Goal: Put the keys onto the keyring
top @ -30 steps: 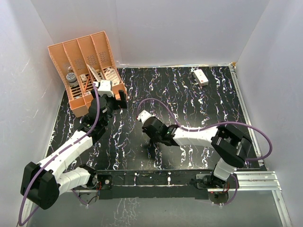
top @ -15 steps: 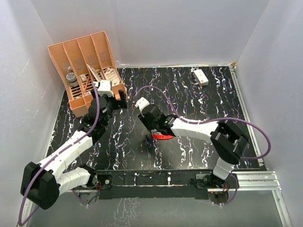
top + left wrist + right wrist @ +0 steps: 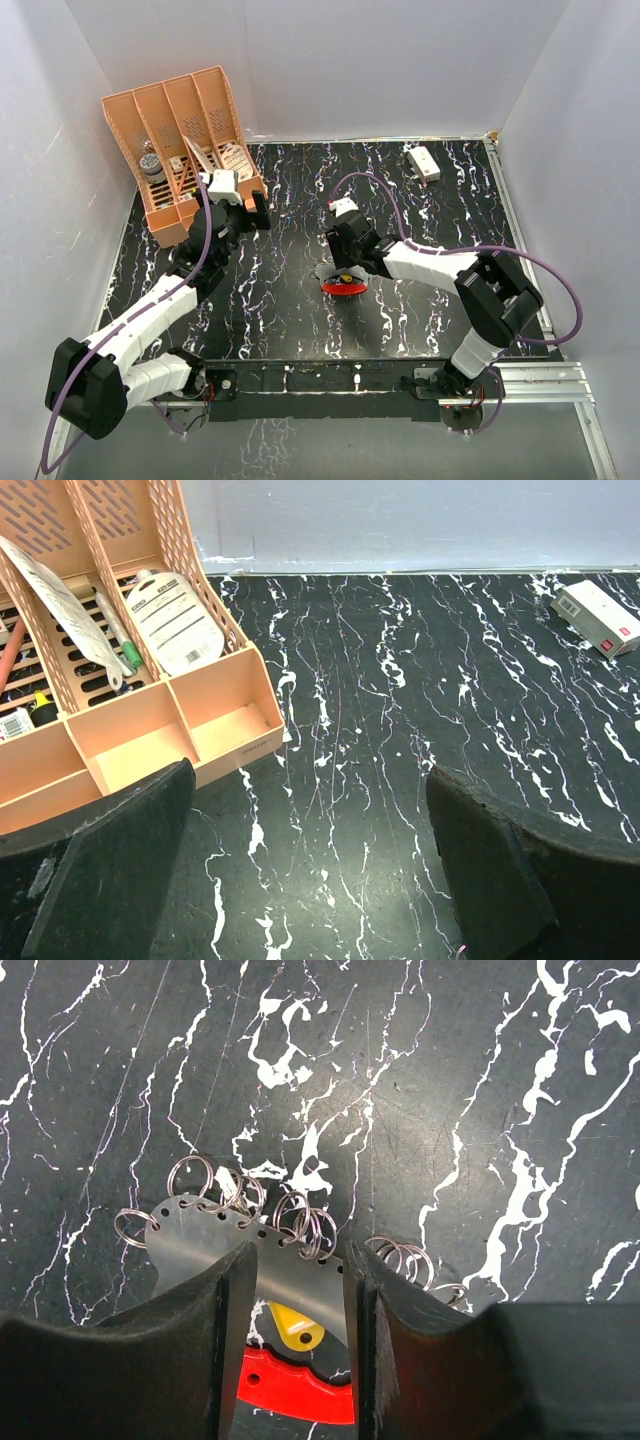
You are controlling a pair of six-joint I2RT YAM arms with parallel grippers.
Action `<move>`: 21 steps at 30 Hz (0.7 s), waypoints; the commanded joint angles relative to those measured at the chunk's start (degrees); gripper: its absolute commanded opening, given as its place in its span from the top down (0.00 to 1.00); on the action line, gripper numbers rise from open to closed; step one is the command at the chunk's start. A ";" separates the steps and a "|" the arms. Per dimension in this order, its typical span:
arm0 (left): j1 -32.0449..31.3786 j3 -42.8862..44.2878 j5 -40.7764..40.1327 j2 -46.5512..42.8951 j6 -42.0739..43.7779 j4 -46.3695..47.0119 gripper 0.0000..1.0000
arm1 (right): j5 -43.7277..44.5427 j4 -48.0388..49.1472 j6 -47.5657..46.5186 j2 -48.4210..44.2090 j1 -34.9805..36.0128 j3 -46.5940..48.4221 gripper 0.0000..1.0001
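From the right wrist camera, the fingers (image 3: 232,1330) of the right end effector (image 3: 298,1260) stand a narrow gap apart and clamp nothing that I can see. The red keyring (image 3: 300,1388) lies flat on the counter (image 3: 450,1080), back from the fingertips toward the palm, with its long axis running across the gap from one finger to the other. One yellow piece (image 3: 290,1325) sits in the gap just ahead of it. Ahead of that is one grey plate (image 3: 190,1240) with a row of holes; its long edge also runs crosswise and passes beyond both fingers. It carries eight or nine wire rings (image 3: 190,1177), which overlap too much for a firm count. I cannot pick out separate keys. Marbled counter spreads ahead and to both sides. The left end effector (image 3: 310,820) is spread wide, with the orange organiser (image 3: 150,720) ahead to its left and one white box (image 3: 597,617) well ahead to its right.
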 commanded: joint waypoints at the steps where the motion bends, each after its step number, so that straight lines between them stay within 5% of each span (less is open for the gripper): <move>1: 0.31 -0.43 0.45 -0.56 -0.50 1.74 0.01 | -1.03 4.21 2.35 -0.91 -0.75 -0.06 0.63; 21: 0.31 -0.72 0.08 -0.23 -0.15 2.03 0.01 | -4.99 6.51 2.91 3.70 -2.79 -0.11 0.69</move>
